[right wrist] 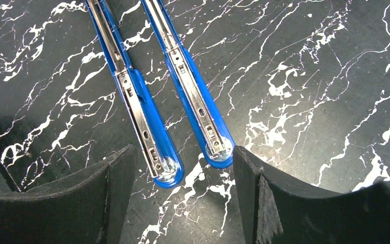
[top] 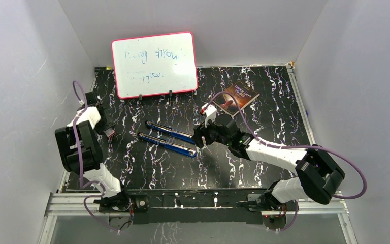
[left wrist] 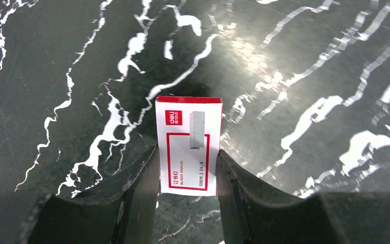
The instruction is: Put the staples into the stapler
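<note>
Staples: no loose strip shows in any view. Judged to be inside the white, red-labelled staple box (left wrist: 189, 147), which sits well off the left end of the stapler (right wrist: 195, 104). The stapler lies swung fully open on the tabletop (top: 147, 173), both blue arms flat with their metal channels facing up.

Left claw (left wrist: 187, 152): clenched across the box, pads looking flush against its two long sides, so it is grasping the box. Cannot tell whether the box is clear of the tabletop.

Right claw (right wrist: 184, 150): released, jaws wide, hanging over the stapler's right-hand tips and touching neither.

Step in hand (judgement): secure the box and carry it to the stapler. Notes:
- Squeeze only enough to hold; thin card will likely buckle.
- Keep the grip centred so the box cannot pivot.
- Lift straight up before travelling toward the stapler.
- Have the right claw pin one stapler arm before any strip goes in, as the open stapler may slide on the glossy tabletop.
</note>
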Controlling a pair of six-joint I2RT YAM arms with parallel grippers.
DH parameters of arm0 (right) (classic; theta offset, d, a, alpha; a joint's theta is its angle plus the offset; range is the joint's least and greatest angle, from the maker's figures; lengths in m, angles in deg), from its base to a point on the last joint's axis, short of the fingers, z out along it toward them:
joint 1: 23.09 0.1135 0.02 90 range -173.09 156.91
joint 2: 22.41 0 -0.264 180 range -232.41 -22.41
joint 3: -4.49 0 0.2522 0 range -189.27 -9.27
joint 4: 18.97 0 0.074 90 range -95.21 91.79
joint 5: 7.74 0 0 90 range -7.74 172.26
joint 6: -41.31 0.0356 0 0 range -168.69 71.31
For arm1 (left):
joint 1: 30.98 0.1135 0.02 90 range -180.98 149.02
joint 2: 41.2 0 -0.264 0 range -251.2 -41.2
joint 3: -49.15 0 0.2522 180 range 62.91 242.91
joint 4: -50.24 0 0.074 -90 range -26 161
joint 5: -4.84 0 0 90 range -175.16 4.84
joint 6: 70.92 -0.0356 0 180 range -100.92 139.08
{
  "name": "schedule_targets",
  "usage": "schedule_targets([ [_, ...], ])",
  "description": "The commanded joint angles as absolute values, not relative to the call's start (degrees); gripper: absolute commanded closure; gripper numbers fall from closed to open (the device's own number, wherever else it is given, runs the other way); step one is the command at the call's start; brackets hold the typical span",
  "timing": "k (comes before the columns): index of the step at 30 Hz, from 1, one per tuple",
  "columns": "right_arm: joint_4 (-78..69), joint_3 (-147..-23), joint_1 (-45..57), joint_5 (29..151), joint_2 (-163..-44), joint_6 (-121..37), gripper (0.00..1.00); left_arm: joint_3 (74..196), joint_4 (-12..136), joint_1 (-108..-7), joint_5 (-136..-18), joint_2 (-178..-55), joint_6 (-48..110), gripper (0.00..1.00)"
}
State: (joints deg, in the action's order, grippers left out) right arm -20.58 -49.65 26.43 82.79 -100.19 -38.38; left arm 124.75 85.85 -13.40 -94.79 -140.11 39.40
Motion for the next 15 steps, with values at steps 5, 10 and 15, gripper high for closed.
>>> schedule_targets([
  [5, -23.73, -48.56, 26.41, 78.05, -96.68, -38.2, 0.23, 123.67, 86.98, -20.51, -89.88, -129.01, 31.66, 0.74],
  [10, -24.02, -46.79, 26.41, 72.35, -92.66, -37.09, 0.23, 123.79, 88.0, -26.55, -88.66, -123.67, 30.08, 0.74],
  [15, -23.8, -42.71, 25.66, 64.59, -88.71, -33.42, 0.23, 123.56, 89.11, -34.63, -86.44, -119.89, 27.54, 0.75],
])
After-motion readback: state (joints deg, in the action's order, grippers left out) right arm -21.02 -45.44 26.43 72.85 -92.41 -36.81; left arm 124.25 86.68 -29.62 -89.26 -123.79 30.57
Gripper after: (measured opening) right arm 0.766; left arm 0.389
